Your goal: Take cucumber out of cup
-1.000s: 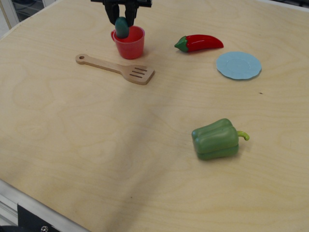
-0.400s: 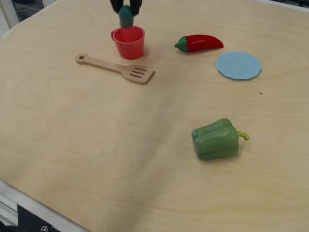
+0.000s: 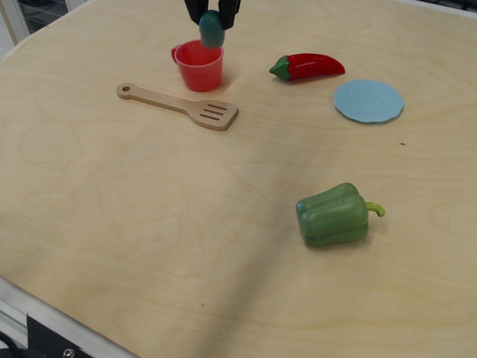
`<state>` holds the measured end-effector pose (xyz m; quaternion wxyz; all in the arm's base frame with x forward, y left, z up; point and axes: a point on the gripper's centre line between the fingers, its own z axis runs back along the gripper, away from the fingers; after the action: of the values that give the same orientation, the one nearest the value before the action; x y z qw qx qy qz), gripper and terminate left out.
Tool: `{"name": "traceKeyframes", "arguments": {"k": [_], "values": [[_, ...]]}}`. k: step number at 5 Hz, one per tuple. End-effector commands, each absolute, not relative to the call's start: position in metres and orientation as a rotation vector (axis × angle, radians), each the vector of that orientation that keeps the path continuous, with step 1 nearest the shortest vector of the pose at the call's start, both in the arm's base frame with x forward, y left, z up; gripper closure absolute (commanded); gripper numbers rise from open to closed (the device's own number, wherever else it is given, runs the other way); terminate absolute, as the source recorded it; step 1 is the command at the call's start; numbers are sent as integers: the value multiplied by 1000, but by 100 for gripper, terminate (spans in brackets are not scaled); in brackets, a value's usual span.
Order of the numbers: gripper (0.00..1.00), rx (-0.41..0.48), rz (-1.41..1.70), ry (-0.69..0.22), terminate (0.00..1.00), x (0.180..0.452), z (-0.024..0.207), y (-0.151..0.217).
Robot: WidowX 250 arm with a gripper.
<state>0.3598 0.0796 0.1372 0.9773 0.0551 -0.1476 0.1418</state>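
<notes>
The red cup [image 3: 198, 66] stands upright on the wooden table at the top centre, its little handle to the left. My gripper [image 3: 212, 16] hangs from the top edge, shut on the dark teal-green cucumber [image 3: 212, 30]. The cucumber hangs upright above the cup's right rim, its lower end just over the rim and clear of the inside. Most of the gripper is cut off by the frame's top edge.
A wooden slotted spatula [image 3: 179, 107] lies just in front of the cup. A red chili pepper [image 3: 307, 66] lies to the cup's right, a light-blue plate [image 3: 368, 101] further right. A green bell pepper [image 3: 335, 215] sits at the front right.
My gripper has lifted the cucumber up out of the cup and moved it to the right, over the cup's right rim. The cup has stayed in place.
</notes>
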Motion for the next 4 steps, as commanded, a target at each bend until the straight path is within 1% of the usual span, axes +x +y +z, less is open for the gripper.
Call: {"name": "traceKeyframes", "arguments": {"k": [1,2,3,4], "values": [[100,50,198,-273,0,322,125,49],[100,40,156,-225,0,306,108,36],[100,23,129,-226,0,289,93,31],[100,32,109,-223,0,278,78,31]]}}
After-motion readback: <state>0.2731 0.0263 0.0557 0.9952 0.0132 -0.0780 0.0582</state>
